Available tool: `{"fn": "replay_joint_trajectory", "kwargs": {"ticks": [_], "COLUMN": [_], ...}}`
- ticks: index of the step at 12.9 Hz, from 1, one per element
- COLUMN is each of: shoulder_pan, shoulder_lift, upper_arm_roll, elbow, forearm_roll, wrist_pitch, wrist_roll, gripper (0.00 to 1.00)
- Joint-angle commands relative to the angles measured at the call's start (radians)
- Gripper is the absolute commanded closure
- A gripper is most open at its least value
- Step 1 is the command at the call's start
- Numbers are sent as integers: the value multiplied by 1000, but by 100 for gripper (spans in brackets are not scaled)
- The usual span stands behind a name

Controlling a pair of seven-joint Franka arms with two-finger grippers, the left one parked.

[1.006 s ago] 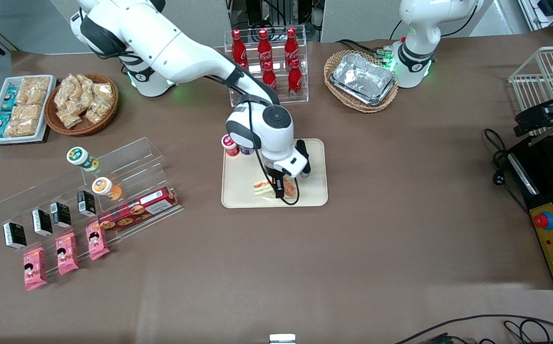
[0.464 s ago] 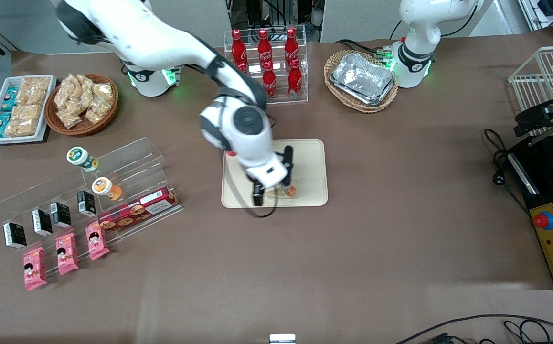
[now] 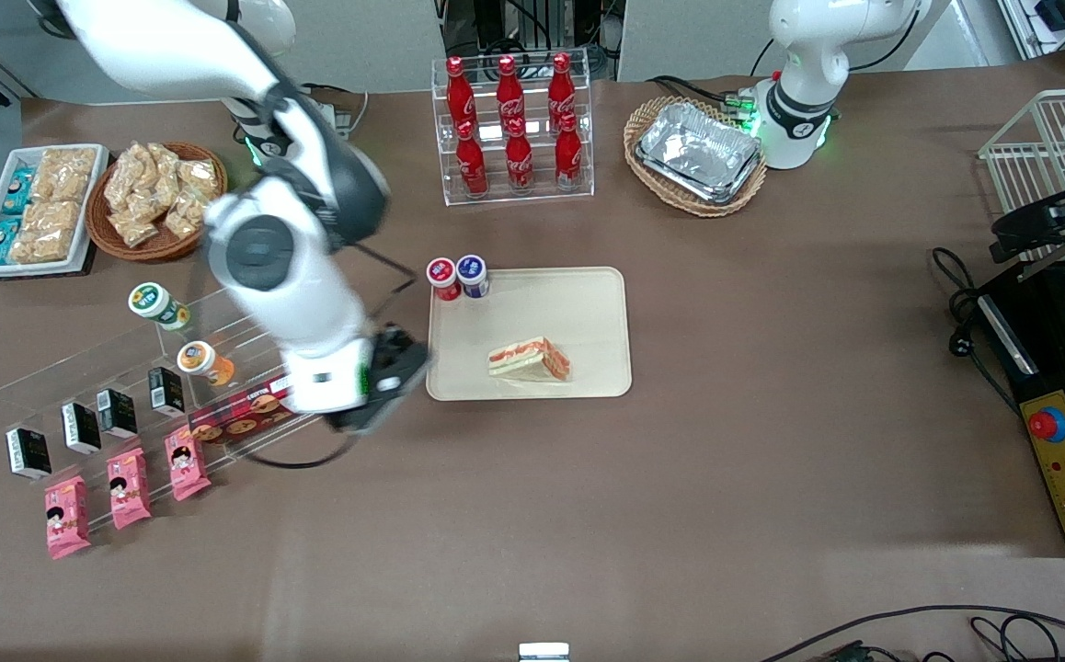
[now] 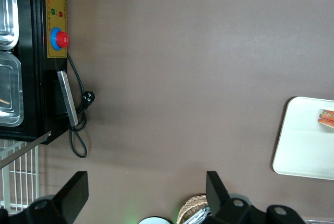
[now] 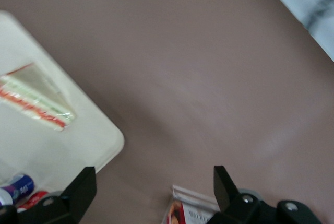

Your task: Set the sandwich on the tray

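Sandwich: wrapped white-bread wedge sandwich [image 3: 529, 359] lies on the flat beige rectangular tray [image 3: 588, 303], toward its 6 o'clock rim
Gripper: gripper [image 3: 383, 386] hangs over the brown desk [image 3: 772, 368] beside the tray; fingers spread apart, empty

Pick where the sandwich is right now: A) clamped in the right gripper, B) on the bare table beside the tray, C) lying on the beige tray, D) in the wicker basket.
C: the sandwich lies on the tray, nothing gripping it; the gripper is off the tray, over the table toward the working arm's end, fingers open.
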Motion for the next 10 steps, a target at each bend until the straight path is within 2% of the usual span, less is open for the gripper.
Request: {"fn": "replay_joint_trajectory", "kwargs": {"ticks": [1,3,4,6,10], "shoulder_pan": [-96,-204,-251,-318,-321], "shoulder_lift": [-65,-86,-106,-115,-192], "upper_arm_roll": [-32,-38,-41,-78,-227], "elbow": [-23,-23,-22,16,30], "forearm_roll": [68,203,241,249,231], "wrist_pitch": [-32,-36,-79,-145,-277], "wrist_roll": [141,146,147,147,147], "gripper": [0,0,0,0,0]}}
